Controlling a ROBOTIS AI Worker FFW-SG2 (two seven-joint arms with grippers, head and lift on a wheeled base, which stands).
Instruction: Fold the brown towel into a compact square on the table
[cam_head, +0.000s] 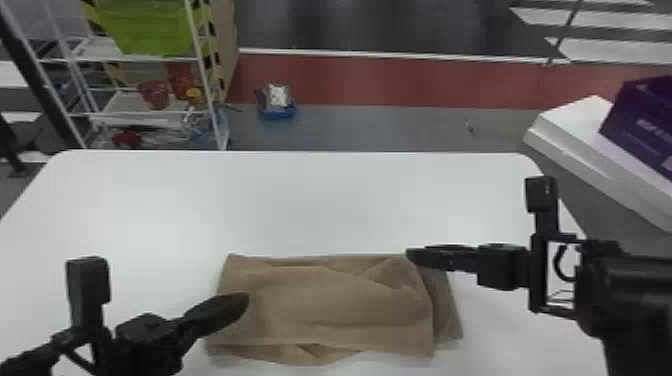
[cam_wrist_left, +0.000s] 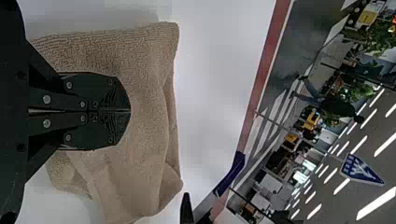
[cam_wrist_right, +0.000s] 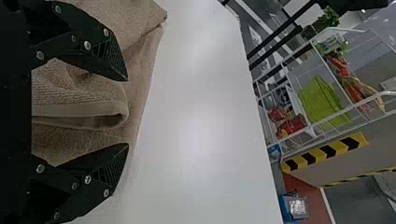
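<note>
Towel (cam_head: 325, 305): folded, on table (cam_head: 300, 200)
Left gripper (cam_head: 244, 301): towel's nine o'clock, fingers together
Right gripper (cam_head: 412, 256): towel's two o'clock, fingers apart

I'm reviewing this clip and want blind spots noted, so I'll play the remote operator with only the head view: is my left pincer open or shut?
Observer: Shut. In the left wrist view the left pincer has its two fingers together, with no cloth visible between them.
Operator: And the right pincer, by the towel's far right part?
Observer: Open. The right wrist view shows the right pincer with its fingers well apart.
Operator: What shows in that gap?
Observer: A folded edge of the brown towel, with a smooth band along it and space between it and each fingertip.
</note>
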